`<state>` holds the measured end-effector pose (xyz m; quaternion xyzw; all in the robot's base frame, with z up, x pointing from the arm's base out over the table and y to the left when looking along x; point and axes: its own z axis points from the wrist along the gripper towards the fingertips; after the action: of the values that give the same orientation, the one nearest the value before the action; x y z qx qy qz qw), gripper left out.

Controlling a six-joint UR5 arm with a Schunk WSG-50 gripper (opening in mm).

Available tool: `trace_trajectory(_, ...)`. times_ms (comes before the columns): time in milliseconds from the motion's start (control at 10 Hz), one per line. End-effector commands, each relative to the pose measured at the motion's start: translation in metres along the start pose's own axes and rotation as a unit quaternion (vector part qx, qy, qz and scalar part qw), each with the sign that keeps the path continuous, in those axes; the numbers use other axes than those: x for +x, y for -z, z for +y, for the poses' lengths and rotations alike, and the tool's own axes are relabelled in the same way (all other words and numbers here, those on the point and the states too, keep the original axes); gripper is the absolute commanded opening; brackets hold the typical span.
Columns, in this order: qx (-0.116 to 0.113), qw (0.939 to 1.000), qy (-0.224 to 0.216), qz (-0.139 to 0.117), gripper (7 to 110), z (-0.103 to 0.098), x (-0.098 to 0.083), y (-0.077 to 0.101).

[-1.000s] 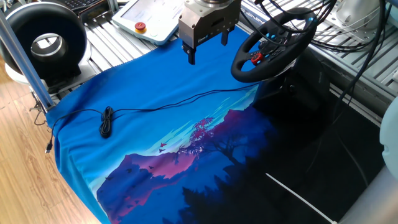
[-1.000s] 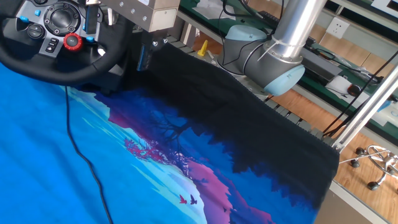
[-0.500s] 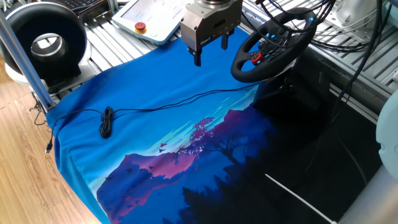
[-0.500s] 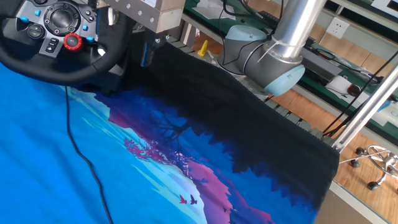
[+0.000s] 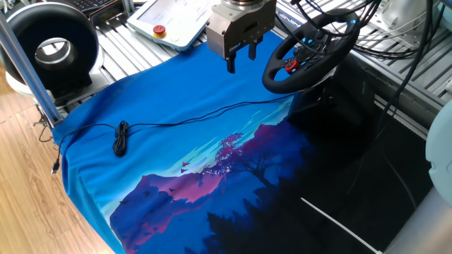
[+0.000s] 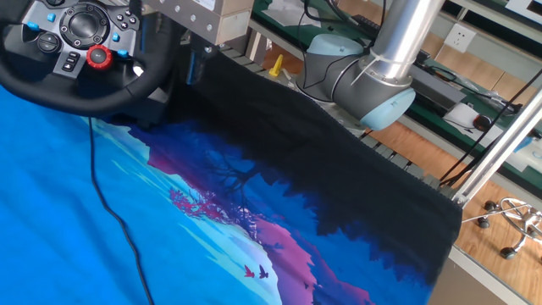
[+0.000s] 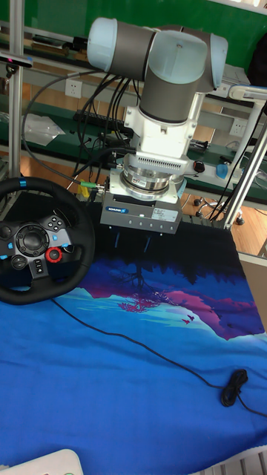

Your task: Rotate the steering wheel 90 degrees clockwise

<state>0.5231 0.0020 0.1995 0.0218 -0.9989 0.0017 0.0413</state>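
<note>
My pincer (image 5: 241,58) hangs released over the blue cloth (image 5: 162,141), fingers apart and gripping nothing. The wheel (image 5: 308,51) stands tilted just right of it at the far edge, untouched, its cable (image 5: 176,118) trailing left.

Silver-grey arm (image 7: 174,70) with pale blue joint caps, white ribbed wrist, boxy grey pincer (image 7: 130,243) with dark fingers.
</note>
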Motion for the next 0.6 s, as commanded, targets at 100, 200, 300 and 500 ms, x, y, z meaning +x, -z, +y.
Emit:
trace_trajectory(100, -0.005, 1.0, 0.001, 0.001, 7, 0.002, 0.0007, 0.001)
trace_trajectory(200, -0.003, 1.0, 0.002, 0.003, 7, 0.0008, 0.0019, 0.0006)
trace_trajectory(300, -0.003, 1.0, 0.002, 0.003, 7, 0.0008, 0.0019, 0.0007)
trace_trajectory(500, -0.003, 1.0, 0.003, 0.005, 7, 0.0008, 0.0027, 0.0008)
